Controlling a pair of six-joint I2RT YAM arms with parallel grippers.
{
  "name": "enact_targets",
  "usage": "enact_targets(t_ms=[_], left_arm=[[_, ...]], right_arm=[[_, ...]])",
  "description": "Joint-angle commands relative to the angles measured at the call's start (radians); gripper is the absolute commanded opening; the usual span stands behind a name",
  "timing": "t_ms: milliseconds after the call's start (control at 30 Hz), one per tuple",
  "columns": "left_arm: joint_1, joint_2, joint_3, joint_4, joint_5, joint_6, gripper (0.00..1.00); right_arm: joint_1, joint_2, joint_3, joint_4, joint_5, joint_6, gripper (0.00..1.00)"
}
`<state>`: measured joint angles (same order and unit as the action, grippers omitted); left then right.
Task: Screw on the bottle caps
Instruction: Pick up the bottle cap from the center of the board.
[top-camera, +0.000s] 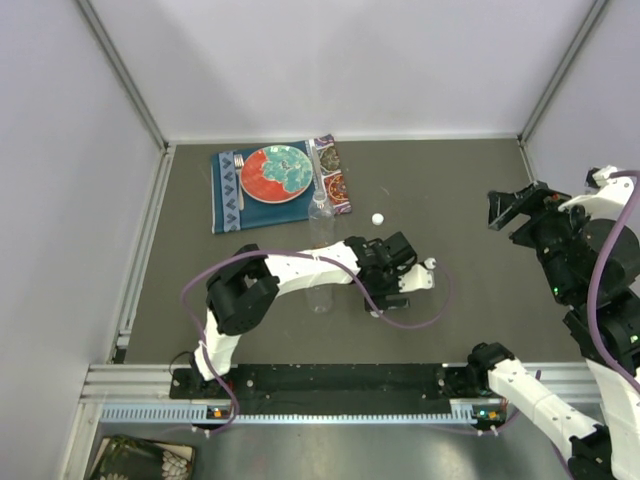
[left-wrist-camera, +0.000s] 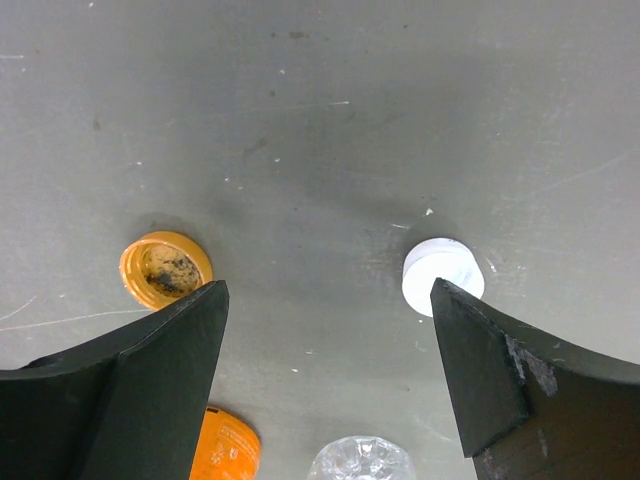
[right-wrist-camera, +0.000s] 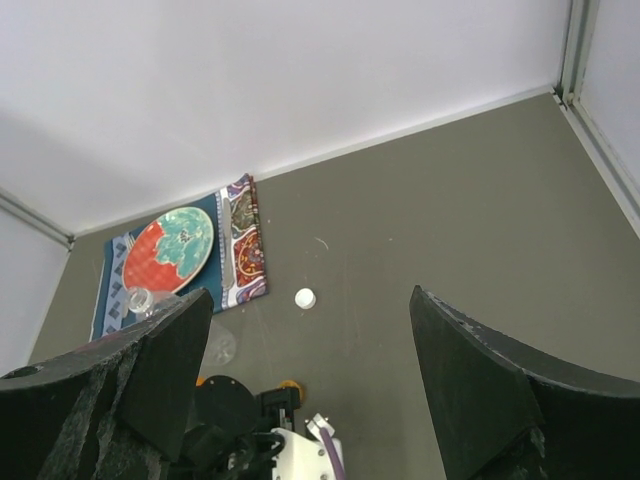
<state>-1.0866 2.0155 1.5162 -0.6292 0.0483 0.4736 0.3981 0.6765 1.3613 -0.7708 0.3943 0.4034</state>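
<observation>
While the left claw (left-wrist-camera: 325, 292) gapes, its arm (top-camera: 300, 267) half-hides one clear bottle (top-camera: 321, 225).

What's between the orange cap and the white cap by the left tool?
Only bare table between orange cap and white cap, seen in the left wrist view.

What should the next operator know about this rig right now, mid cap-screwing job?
Left gripper: open, empty, low over the grey table between the orange round plastic cap, lying open side up, and a small white round plastic cap.
Right gripper: open, empty, raised at the right.
Second white plastic cap: loose, right of the patterned placemat.
Squat orange bottle and slim clear plastic bottle: by the left arm.
Done: no cap screwed on.
Left: all three caps; second clear bottle not clearly seen.
</observation>
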Motion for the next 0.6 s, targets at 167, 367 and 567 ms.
enact_targets(t_ms=[167,367,567], left_arm=[[-0.012,0.023,-0.013,0.045,0.007,-0.001,0.88],[-0.010,0.031,-0.027,0.060,-0.005,0.011,0.81],[-0.015,0.046,-0.025,0.068,-0.011,0.010,0.76]], right_arm=[[-0.004,0.005,-0.010,0.042,-0.012,0.011,0.81],[-0.004,0.002,-0.008,0.044,-0.017,0.011,0.81],[-0.005,0.009,-0.005,0.050,-0.018,0.011,0.81]])
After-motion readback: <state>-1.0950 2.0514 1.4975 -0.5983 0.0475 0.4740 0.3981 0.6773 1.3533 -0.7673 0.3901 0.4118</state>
